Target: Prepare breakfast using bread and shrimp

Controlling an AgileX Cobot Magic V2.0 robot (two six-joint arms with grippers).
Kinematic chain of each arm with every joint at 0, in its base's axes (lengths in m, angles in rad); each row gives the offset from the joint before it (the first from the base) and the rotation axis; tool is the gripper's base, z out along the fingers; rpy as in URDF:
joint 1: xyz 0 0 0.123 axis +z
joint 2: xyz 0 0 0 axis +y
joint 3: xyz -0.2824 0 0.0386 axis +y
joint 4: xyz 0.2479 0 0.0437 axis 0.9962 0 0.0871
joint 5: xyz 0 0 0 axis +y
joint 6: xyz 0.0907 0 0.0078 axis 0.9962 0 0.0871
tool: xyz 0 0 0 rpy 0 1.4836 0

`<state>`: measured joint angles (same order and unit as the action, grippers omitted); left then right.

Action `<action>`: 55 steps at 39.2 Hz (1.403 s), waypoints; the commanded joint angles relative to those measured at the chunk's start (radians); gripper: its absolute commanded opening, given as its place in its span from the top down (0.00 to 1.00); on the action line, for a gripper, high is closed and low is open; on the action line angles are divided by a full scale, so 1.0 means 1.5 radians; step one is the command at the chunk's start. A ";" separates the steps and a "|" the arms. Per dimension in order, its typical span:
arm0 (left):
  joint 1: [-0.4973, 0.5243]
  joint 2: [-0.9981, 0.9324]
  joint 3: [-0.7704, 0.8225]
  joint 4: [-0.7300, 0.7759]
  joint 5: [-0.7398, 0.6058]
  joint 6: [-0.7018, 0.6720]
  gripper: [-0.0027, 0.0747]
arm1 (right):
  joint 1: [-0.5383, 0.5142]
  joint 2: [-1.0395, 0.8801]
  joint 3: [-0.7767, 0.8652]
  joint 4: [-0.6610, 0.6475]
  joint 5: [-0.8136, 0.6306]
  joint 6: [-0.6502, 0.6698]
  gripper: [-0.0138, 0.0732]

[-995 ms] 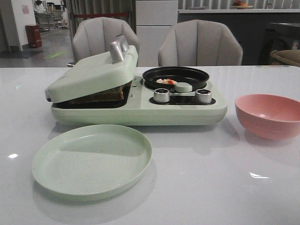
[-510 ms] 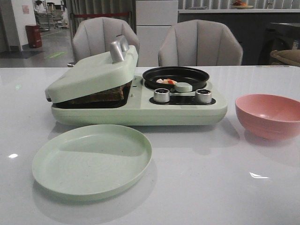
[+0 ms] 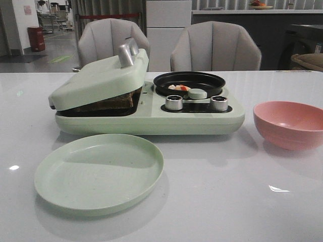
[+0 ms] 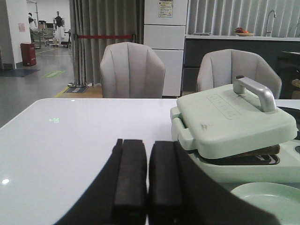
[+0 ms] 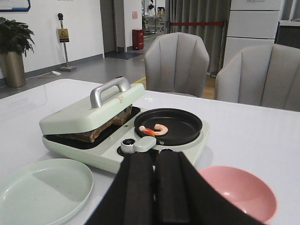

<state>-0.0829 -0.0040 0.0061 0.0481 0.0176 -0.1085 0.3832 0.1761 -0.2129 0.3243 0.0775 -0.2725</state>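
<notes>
The bread [image 3: 108,103] lies stacked inside the pale green breakfast maker [image 3: 151,118], under its lid [image 3: 98,78], which rests tilted on the slices; the bread also shows in the right wrist view [image 5: 101,127] and in the left wrist view [image 4: 260,151]. The shrimp [image 3: 179,87] lies in the black round pan [image 3: 189,80] at the maker's right; it also shows in the right wrist view [image 5: 153,129]. My left gripper [image 4: 147,145] is shut and empty, left of the maker. My right gripper [image 5: 154,157] is shut and empty, in front of the maker's knobs. Neither gripper shows in the front view.
An empty pale green plate [image 3: 98,171] lies in front of the maker. An empty pink bowl [image 3: 290,123] stands to the right. A pale green pan handle [image 3: 197,93] and two metal dials [image 3: 174,103] sit on the maker's front. Two grey chairs stand behind the table.
</notes>
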 commanded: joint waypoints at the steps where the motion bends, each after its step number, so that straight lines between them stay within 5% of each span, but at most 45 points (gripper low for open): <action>1: 0.001 -0.012 0.014 -0.002 -0.053 -0.008 0.82 | 0.001 0.007 -0.018 -0.005 -0.056 -0.004 0.68; 16: 0.001 -0.012 0.014 -0.002 -0.053 -0.008 0.82 | -0.055 0.005 -0.002 -0.046 -0.077 0.013 0.68; 27: 0.001 -0.012 0.014 -0.002 -0.053 -0.008 0.82 | -0.183 -0.070 0.076 -0.177 -0.117 0.178 0.68; 55: 0.001 -0.011 0.014 -0.002 -0.053 -0.008 0.82 | -0.188 -0.138 0.149 -0.220 -0.141 0.217 0.68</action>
<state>-0.0829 -0.0040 0.0061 0.0481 0.0176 -0.1085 0.1064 -0.0107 0.0274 0.0086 -0.0448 0.0540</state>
